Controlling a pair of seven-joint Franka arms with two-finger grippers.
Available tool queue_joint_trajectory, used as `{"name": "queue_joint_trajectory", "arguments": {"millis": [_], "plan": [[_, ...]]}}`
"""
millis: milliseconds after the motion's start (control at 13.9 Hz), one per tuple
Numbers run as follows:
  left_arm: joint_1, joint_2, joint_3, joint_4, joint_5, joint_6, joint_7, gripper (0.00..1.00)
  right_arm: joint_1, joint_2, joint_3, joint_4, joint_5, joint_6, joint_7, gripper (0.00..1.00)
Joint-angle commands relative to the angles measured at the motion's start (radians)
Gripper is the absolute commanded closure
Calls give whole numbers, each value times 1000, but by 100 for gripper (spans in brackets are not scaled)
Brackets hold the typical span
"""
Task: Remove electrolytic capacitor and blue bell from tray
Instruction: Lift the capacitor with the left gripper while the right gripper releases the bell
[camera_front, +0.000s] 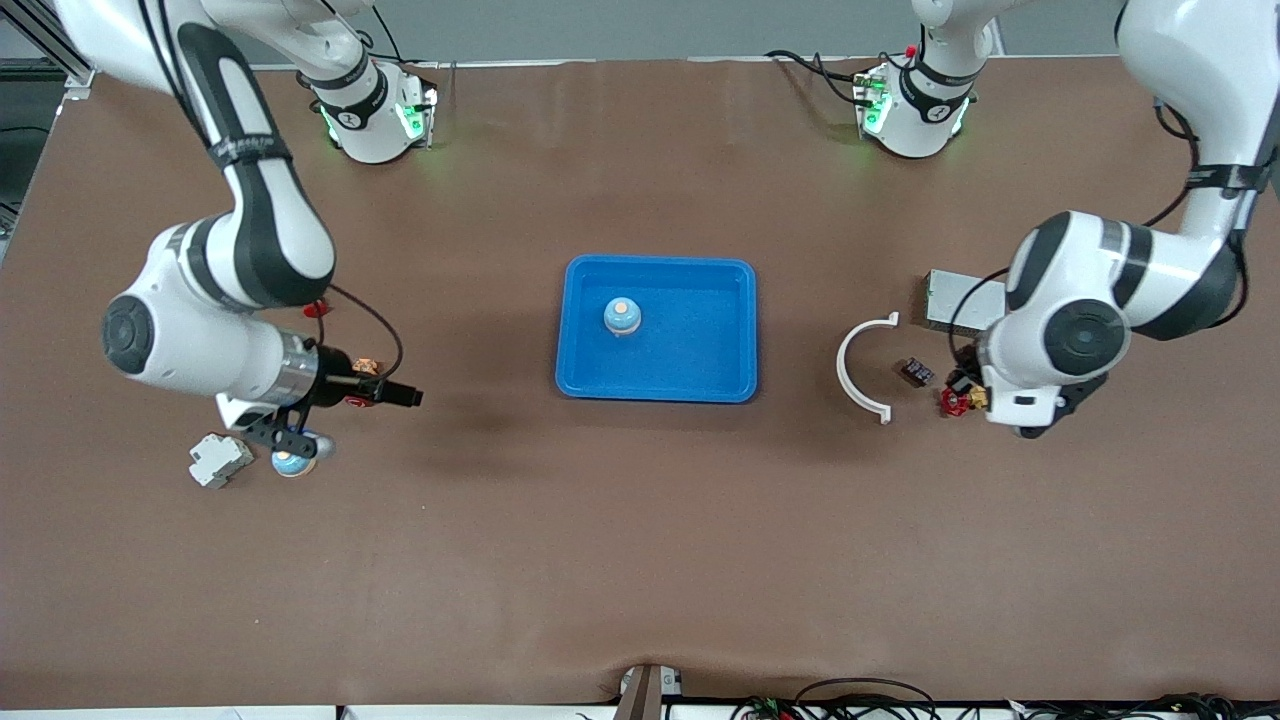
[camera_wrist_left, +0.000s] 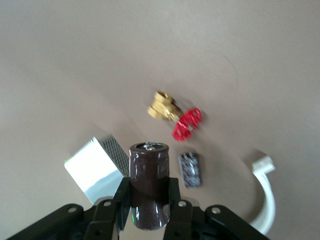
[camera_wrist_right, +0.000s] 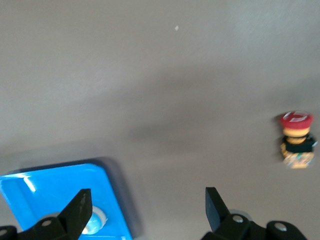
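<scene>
Capacitor (camera_wrist_left: 148, 192) clamped in left gripper (camera_wrist_left: 148, 207), over table near valve (camera_wrist_left: 175, 116); bell (camera_front: 622, 316) in tray (camera_front: 700, 375).
Capacitor is best lowered onto bare table before release; right gripper (camera_wrist_right: 147, 207) is open, moving toward the tray.

Toward the left arm's end of the brown paper-covered surface (camera_front: 640, 550) lies a white curved plastic half-ring (camera_front: 858, 366). Just beside its open side sits a small dark rectangular component (camera_front: 915, 372), and near that a brass valve with a red handwheel (camera_front: 957, 400). A grey metal box (camera_front: 958, 298) sits nearer the edge where the bases stand.

Toward the right arm's end rest a white-grey plastic block like a small breaker (camera_front: 219, 459), a red-capped push button with a black and tan body (camera_wrist_right: 297, 139), and a small red fitting (camera_front: 316, 308).
</scene>
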Motion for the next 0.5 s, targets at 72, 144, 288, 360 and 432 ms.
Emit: {"name": "queue_joint_trajectory", "arguments": {"millis": [72, 144, 288, 360, 432], "plan": [[104, 36, -10, -22, 127, 75, 219, 100, 140, -146, -10, -216, 24, 158, 169, 0], [136, 56, -10, -22, 139, 110, 277, 100, 190, -149, -10, -248, 22, 218, 222, 0], [187, 99, -8, -22, 153, 181, 353, 100, 279, -143, -10, -308, 22, 351, 324, 0], [196, 119, -7, -22, 182, 201, 355, 100, 313, -137, -10, -328, 22, 414, 361, 0], [204, 136, -7, -22, 216, 216, 356, 100, 356, -125, -10, -341, 22, 468, 399, 0]]}}
